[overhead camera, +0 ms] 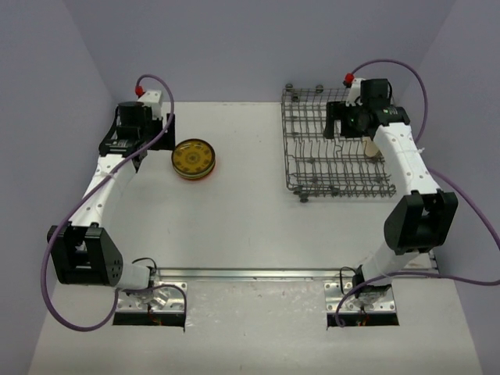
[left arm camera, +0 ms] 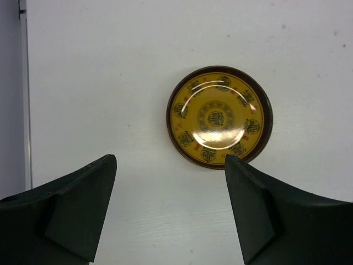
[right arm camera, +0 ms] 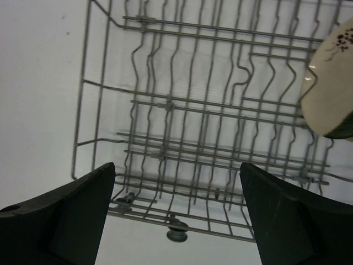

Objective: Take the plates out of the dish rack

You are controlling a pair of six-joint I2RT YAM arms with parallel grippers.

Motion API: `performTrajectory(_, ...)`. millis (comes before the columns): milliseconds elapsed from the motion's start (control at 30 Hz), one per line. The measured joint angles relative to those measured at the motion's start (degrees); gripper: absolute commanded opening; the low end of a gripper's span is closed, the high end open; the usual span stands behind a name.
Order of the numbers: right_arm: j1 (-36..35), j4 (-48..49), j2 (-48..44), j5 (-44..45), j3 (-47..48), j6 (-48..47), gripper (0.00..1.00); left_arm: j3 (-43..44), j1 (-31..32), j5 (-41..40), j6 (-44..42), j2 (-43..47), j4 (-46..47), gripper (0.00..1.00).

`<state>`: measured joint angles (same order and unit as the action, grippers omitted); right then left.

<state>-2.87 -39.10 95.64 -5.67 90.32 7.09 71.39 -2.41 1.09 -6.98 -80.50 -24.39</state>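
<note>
Beige plate (right arm camera: 328, 83) stands in the rack (right arm camera: 165, 102). Both jaws are released; I'd centre the right gripper (right arm camera: 176, 165) over its rim before closing.

Left arm (overhead camera: 105, 183) and right arm (overhead camera: 406, 156): white links, black joints, purple cables (overhead camera: 47, 266), red caps (overhead camera: 141, 91). Screwed metal plates (overhead camera: 176, 291) flank the rail (overhead camera: 250, 273). The left gripper (left arm camera: 170, 161) has dark wedge fingers (left arm camera: 71, 221).

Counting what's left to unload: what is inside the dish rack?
One beige plate stands on edge in the dish rack; other slots seen are bare. The right arm hides the far right corner.
</note>
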Motion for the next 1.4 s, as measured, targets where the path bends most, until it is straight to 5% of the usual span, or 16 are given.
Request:
performTrajectory(167, 5.64, -0.67, 3.94, 5.1, 3.04, 0.15, 0.81, -4.35, 3.99, -2.04, -0.77, 3.41, 1.11, 0.77)
performTrajectory(400, 9.44, -1.92, 8.03, 11.2, 8.54, 0.42, 0.5, -5.68, 6.61, -4.54, -0.96, 3.72, 2.07, 0.77)
performTrajectory(1400, 16.37, -3.07, 28.22, 16.0, 26.77, -1.77, 0.42, -5.7, 13.65, -6.85, -1.88, 3.72, 2.41, 0.77)
